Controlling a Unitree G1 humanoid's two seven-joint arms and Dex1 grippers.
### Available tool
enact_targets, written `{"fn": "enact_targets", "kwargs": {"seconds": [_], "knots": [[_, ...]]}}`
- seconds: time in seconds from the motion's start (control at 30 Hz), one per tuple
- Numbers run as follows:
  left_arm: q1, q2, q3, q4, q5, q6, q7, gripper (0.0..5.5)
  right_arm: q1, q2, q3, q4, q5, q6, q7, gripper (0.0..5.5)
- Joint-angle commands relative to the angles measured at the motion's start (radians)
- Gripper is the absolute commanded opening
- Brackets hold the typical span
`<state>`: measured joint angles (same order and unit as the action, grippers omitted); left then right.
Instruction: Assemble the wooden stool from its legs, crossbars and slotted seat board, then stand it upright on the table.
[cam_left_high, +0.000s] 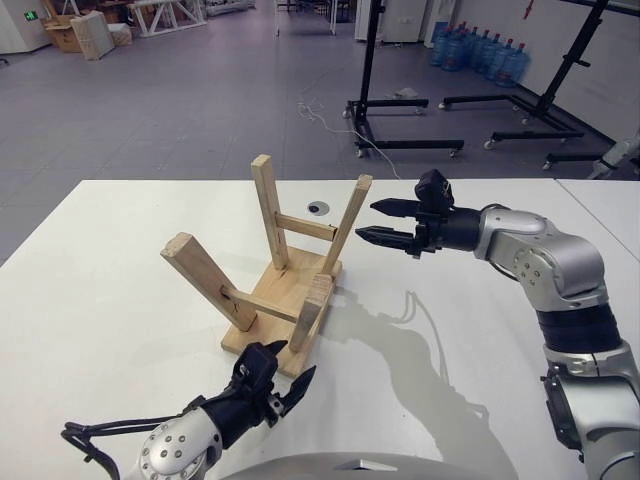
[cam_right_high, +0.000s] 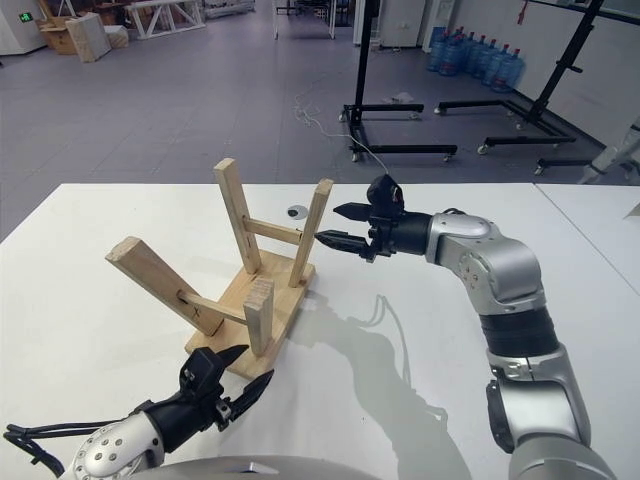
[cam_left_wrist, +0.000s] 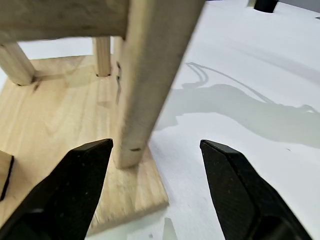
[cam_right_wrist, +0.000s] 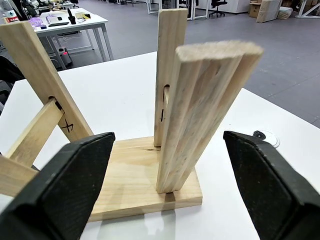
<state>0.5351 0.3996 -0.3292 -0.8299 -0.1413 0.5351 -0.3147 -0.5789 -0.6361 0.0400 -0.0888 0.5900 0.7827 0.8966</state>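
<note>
Toward the left of the desk (cam_left_high: 90, 300), the stool (cam_left_high: 275, 270) upside down, with its seat board (cam_left_high: 268, 292) flat on the surface and all four legs pointing up. Leftmost, the near left leg (cam_left_high: 203, 278), leaning well outward and joined by a crossbar (cam_left_high: 262, 306) to the short near right leg (cam_left_high: 312, 312). Behind them, the far left leg (cam_left_high: 269, 208) tied by a second crossbar (cam_left_high: 305, 228) to the far right leg (cam_left_high: 348, 224). Just in front of the board's near corner, the left gripper (cam_left_high: 293, 360), partly open, holding nothing and aimed at the foot of the near right leg. Further right, level with the upper part of the far right leg, the right gripper (cam_left_high: 366, 219), spread wide and also empty, tips just beside that leg; impossible to tell whether touching. By the look of it, assembly close to done: legs in the board, crossbars in place. Probably left: straightening the splayed leg if not fully seated, then taking hold, turning the stool over and standing it on its feet.
</note>
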Motion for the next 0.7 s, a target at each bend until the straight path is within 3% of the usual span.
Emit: {"fn": "enact_targets", "kwargs": {"seconds": [0.03,0.3,0.47,0.7], "knots": [[-0.018,-0.045,-0.037,0.042,0.055,0.027,0.072,3.20,-0.028,0.005,0.005,0.006,-0.003,0.007,0.015,4.02],[-0.053,-0.110,-0.080,0.098,0.093,-0.025,0.118,3.20,-0.030,0.006,0.003,0.004,-0.006,0.019,0.020,4.02],[-0.049,-0.125,-0.102,0.132,0.120,-0.105,0.133,2.38,-0.022,0.010,0.006,-0.001,-0.010,0.016,0.017,4.02],[-0.048,-0.110,-0.040,0.171,0.133,-0.209,0.121,1.46,-0.009,0.023,0.003,-0.017,-0.014,0.008,0.002,4.02]]}}
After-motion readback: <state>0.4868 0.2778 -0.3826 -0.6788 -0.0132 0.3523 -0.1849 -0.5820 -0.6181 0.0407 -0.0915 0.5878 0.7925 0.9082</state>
